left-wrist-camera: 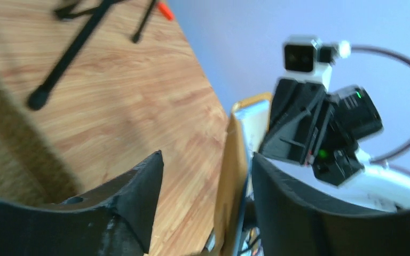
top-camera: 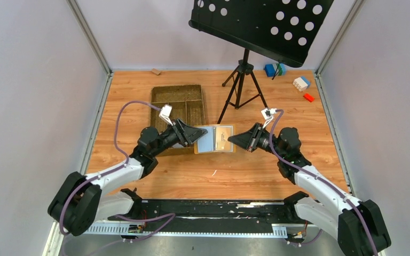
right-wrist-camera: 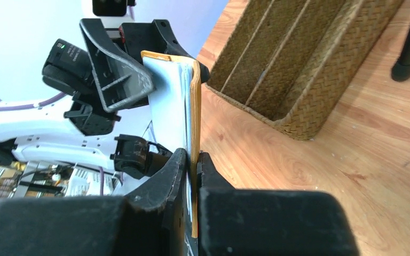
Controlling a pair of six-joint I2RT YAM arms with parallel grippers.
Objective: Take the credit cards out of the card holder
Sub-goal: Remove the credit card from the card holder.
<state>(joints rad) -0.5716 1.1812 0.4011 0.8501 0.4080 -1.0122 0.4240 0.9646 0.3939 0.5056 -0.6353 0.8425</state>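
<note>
Between my two wrists, near the middle of the table [top-camera: 245, 170], the right gripper [right-wrist-camera: 193, 157] is clenched on one edge of the card holder [right-wrist-camera: 168, 101], its black pads pinching the mustard-yellow hem. Opposite it, the left gripper [left-wrist-camera: 207, 156] stands released. Its blunt fingers straddle the far edge, with a gap on one side.

The holder is spread open like a thin book, smooth grey-blue inside with a stitched yellow border. From above, what I take to be a tan-gold card [top-camera: 223, 137] sits flat in its right half. I see no cards lying out on the wood, but one seems to lie in the woven tray, so I judge that opening is done and pulling has begun. Just beside the holder is the coarse brown woven tray [right-wrist-camera: 299, 64], stiff-walled and divided.
</note>
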